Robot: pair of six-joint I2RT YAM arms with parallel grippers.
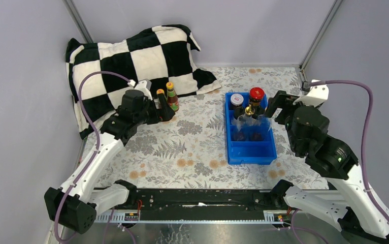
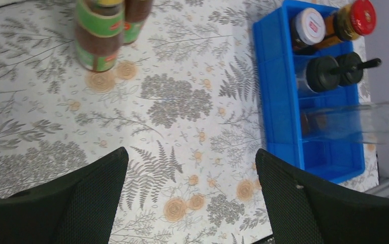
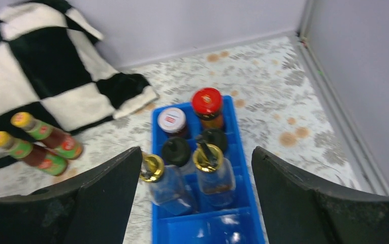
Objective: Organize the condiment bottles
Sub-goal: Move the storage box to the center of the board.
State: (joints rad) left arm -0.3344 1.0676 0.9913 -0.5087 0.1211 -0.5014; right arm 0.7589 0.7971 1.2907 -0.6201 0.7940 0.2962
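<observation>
Two orange-capped sauce bottles (image 1: 171, 96) (image 2: 98, 35) (image 3: 47, 134) stand on the floral cloth by the pillow, just beyond my left gripper (image 1: 164, 109) (image 2: 191, 152), which is open and holds nothing. The blue tray (image 1: 251, 151) (image 2: 279, 101) (image 3: 256, 203) holds the white-lidded jar (image 1: 237, 100) (image 3: 172, 121), the red-lidded jar (image 1: 256, 94) (image 3: 206, 104), two black-capped shakers (image 3: 176, 151) (image 2: 322, 73) and two gold-spouted clear bottles (image 3: 207, 157) (image 1: 248, 112); both stand upright. My right gripper (image 1: 273, 104) (image 3: 196, 152) is open above the tray.
A black-and-white checked pillow (image 1: 136, 56) lies at the back left, close behind the sauce bottles. Grey walls enclose the table at the back and both sides. The floral cloth (image 1: 192, 142) covers the table between the arms.
</observation>
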